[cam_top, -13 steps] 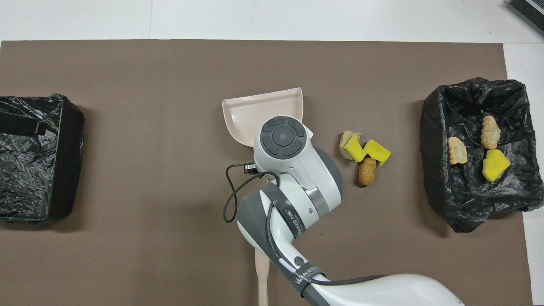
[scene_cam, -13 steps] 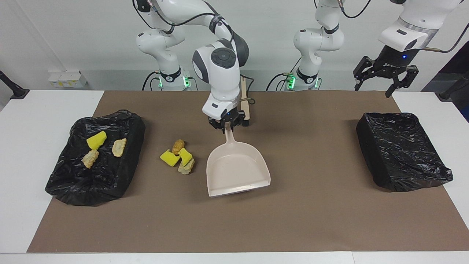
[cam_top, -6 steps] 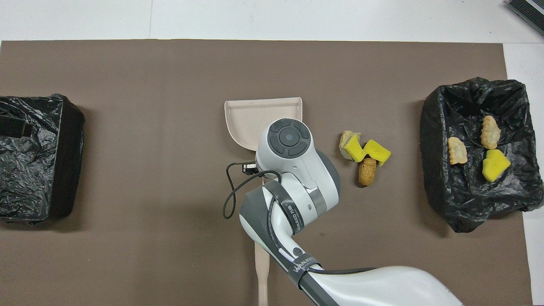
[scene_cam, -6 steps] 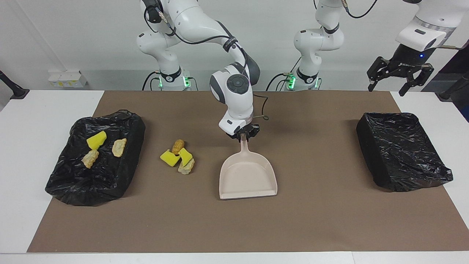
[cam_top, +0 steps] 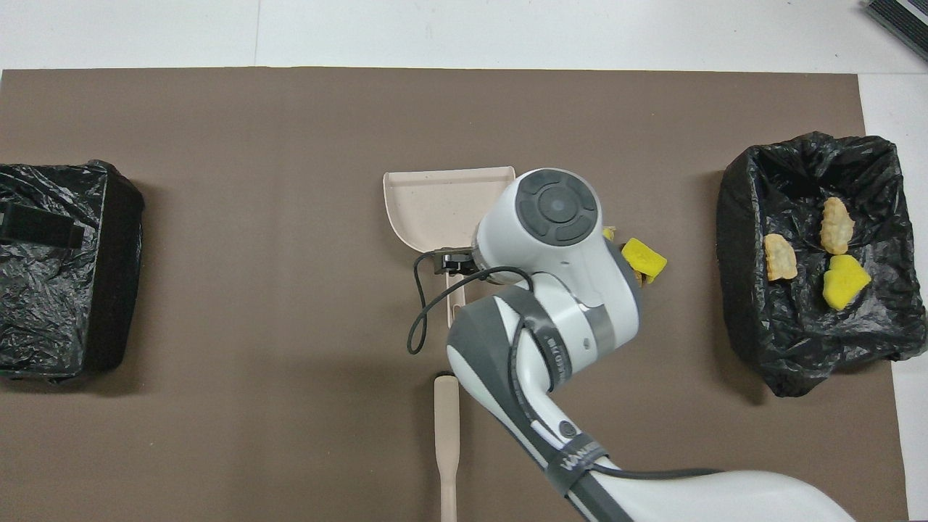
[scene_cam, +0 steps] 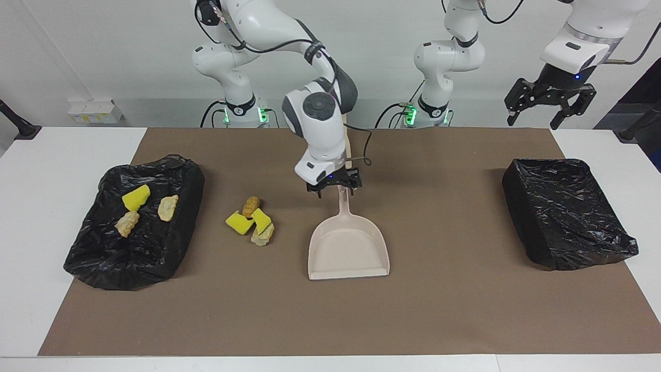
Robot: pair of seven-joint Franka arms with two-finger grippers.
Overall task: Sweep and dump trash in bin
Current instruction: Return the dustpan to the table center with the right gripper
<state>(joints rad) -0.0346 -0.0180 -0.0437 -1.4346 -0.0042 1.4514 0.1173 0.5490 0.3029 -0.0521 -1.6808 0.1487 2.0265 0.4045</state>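
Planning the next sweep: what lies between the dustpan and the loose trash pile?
Only bare brown mat separates the dustpan from the loose trash pile, as the facing view shows.

I count seven scraps of trash: three bright yellow sponge pieces (scene_cam: pixel 136 197), three pale beige crumbly chunks (scene_cam: pixel 168 207) and one brown bread-like lump (scene_cam: pixel 251 205). Two black plastic-lined bins (scene_cam: pixel 568 212) sit on the table (scene_cam: pixel 31 206), with one beige plastic dustpan (scene_cam: pixel 348 249) and one beige-handled brush (cam_top: pixel 447 428).
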